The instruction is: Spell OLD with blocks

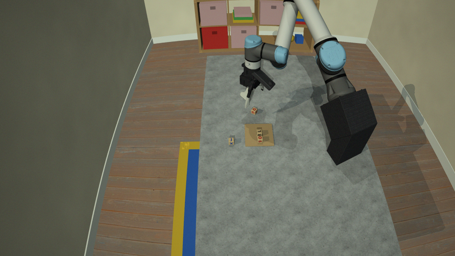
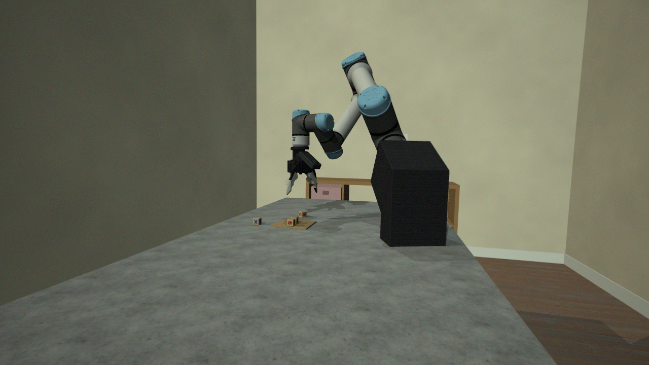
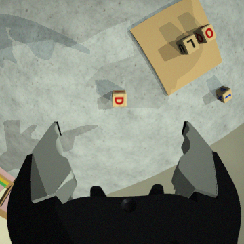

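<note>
Apparently two-thirds done: the O block (image 1: 260, 138) (image 2: 290, 222) (image 3: 208, 33) and L block (image 1: 259, 131) (image 2: 294, 219) (image 3: 190, 44) sit on the mat (image 1: 249, 141) (image 2: 306, 225) (image 3: 169, 74); the D block (image 1: 254, 110) (image 2: 302, 213) (image 3: 119, 99) remains off it, beneath the gripper's (image 1: 253, 97) (image 2: 301, 192) (image 3: 122, 128) wide-apart, unladen fingers.

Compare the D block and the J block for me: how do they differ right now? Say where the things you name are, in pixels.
The D block (image 1: 254, 110) (image 2: 302, 213) (image 3: 119, 99) has a red top letter; the J block's (image 1: 231, 140) (image 2: 256, 221) (image 3: 224, 95) is blue. In the wrist view, the D block lies between the pincer's fingertips and the J block outside them. Both are off the mat (image 1: 250, 140) (image 2: 280, 224) (image 3: 163, 74).
</note>
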`<state>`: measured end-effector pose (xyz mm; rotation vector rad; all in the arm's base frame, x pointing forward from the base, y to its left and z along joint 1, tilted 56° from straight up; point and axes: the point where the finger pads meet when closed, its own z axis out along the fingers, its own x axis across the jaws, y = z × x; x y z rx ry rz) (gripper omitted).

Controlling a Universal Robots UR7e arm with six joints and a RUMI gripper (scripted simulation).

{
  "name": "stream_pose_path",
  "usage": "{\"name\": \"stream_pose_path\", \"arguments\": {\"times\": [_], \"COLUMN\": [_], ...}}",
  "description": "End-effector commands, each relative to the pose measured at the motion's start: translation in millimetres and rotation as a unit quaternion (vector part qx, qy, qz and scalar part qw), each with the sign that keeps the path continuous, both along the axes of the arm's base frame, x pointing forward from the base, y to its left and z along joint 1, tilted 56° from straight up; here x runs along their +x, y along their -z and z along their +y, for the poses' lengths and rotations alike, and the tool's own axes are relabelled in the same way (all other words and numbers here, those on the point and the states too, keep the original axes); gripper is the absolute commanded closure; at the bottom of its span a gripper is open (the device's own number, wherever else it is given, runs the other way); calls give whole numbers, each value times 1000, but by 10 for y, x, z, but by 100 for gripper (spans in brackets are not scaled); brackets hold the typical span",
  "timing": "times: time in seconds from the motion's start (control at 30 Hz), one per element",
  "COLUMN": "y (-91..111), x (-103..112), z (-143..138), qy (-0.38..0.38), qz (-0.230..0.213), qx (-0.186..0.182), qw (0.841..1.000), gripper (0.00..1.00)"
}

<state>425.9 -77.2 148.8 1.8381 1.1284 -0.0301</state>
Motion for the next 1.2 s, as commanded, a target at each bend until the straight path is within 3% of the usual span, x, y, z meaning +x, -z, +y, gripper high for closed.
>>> {"name": "stream_pose_path", "arguments": {"times": [0.0,0.07,0.1,1.17], "y": [-25,-26,-26,-26], "x": [-1,-1,-1,-1], "z": [-17,-18,-18,-18], "qy": [-7,-7,-7,-7], "qz": [6,6,6,6], "qx": [-3,-3,-3,-3], "qw": [1000,1000,1000,1000], "gripper": [0,0,63,63]}}
